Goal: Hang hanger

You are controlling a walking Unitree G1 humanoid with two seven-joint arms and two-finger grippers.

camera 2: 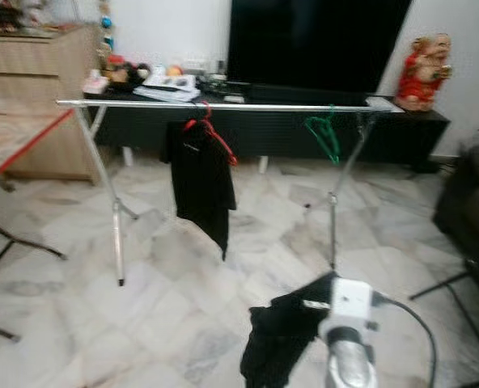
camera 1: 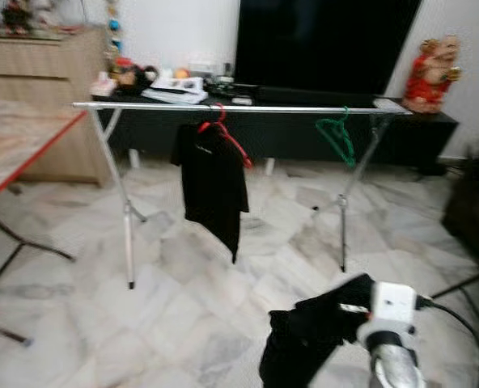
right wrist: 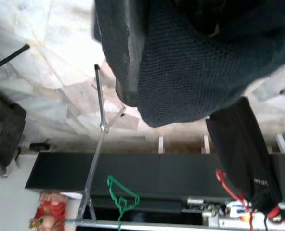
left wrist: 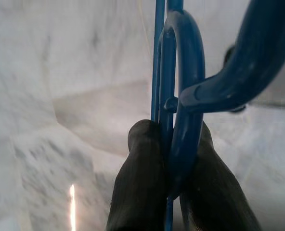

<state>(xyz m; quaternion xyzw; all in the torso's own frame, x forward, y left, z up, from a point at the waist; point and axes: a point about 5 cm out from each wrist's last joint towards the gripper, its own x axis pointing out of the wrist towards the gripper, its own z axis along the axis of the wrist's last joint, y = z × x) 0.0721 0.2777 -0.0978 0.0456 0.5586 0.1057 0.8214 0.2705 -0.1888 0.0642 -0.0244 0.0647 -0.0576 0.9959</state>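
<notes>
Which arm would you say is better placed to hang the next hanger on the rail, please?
Probably the left: the left gripper is shut on a blue hanger with its hook free. The right gripper is wrapped in a black garment, low before the rail.

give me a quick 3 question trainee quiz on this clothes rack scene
1. True or false: the green hanger on the rack rail is bare.
2. What colour hanger carries the black garment on the rail? A red, B blue, C white
3. The left gripper is shut on a ____ hanger.

The right arm carries dark cloth.

Key: 1 true; 2 A; 3 blue
</notes>
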